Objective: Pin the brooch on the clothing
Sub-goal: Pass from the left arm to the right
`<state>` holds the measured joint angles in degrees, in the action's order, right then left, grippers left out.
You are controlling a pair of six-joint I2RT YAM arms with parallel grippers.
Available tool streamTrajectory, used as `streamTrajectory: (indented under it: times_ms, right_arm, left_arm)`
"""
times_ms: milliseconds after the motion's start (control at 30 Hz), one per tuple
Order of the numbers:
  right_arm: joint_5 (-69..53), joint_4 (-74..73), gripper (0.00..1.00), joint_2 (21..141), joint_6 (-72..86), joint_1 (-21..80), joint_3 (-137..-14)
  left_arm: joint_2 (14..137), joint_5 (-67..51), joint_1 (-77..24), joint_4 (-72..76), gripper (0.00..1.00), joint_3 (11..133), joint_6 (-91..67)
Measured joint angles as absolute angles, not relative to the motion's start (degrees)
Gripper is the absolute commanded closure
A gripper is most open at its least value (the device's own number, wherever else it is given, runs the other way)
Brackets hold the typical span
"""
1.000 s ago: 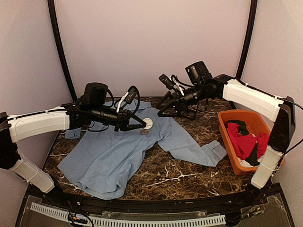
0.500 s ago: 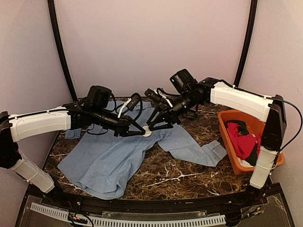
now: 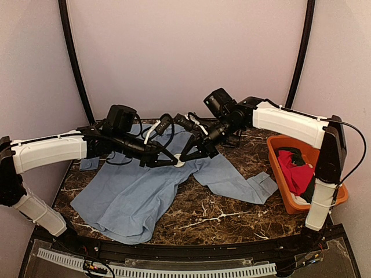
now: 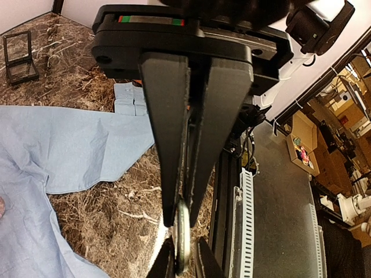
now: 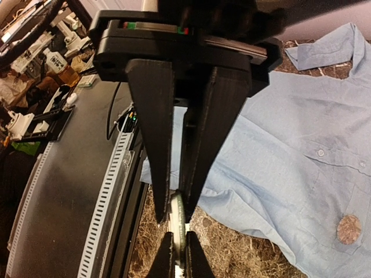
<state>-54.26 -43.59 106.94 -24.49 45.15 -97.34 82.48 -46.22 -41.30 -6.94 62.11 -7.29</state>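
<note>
The brooch (image 3: 179, 164), a pale round disc seen edge-on in both wrist views (image 4: 183, 243) (image 5: 177, 223), sits over the chest of the clothing (image 3: 139, 197), towards the far edge of the bench (image 3: 220, 217). It does not touch the cloth. It is pinched from two sides: the left gripper (image 3: 175, 162) is closed on one rim and the right gripper (image 3: 185, 158) is closed on the opposite rim, so the two sets of fingertips meet almost nose to nose around the disc.

The clothing, a light blue shirt, lies spread front-up over the left and middle of the bench, with its collar to the far edge and its hem close to the near-left corner. One sleeve (image 3: 243, 179) runs out towards the right edge and ends near the orange basket (image 3: 277, 152), apart from it. A small brown round piece (image 5: 348, 229) lies on the shirt front.

Bare marble shows along the near edge and in the near-right part, between hem, sleeve and basket. The basket stands at the right edge and holds a red garment (image 3: 297, 174); the right arm's upright link rises just beside it. Both arms reach in high over the shirt from the left and right edges, covering the collar. A small black frame stand (image 4: 17, 55) sits on bare marble beyond the sleeve
</note>
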Motion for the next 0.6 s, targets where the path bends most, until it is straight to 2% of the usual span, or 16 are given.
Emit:
streamTrajectory:
  times_ms: [100,233,267,400,600]
  right_arm:
    - [-54.33,-43.94,1.00,107.18,-24.58,45.25,-97.93]
    - [-53.87,-42.15,1.00,106.98,-23.62,45.17,-97.17]
    - [-53.89,-40.71,1.00,106.61,-22.81,44.95,-96.12]
    - [-54.13,-29.67,1.00,102.08,-15.94,44.01,-86.24]
    - [-52.56,-4.54,1.00,92.55,0.89,42.02,-70.46]
  left_arm:
    - [82.50,-46.06,-41.25,-6.79,0.69,62.11,-7.35]
    - [81.89,-45.12,-41.32,-4.12,0.45,61.23,-8.08]
    - [81.08,-44.40,-41.30,-3.03,0.36,60.31,-8.08]
    - [74.11,-39.97,-40.51,3.79,0.19,54.74,-9.37]
    - [66.61,-34.74,-39.64,21.26,0.16,46.39,-11.92]
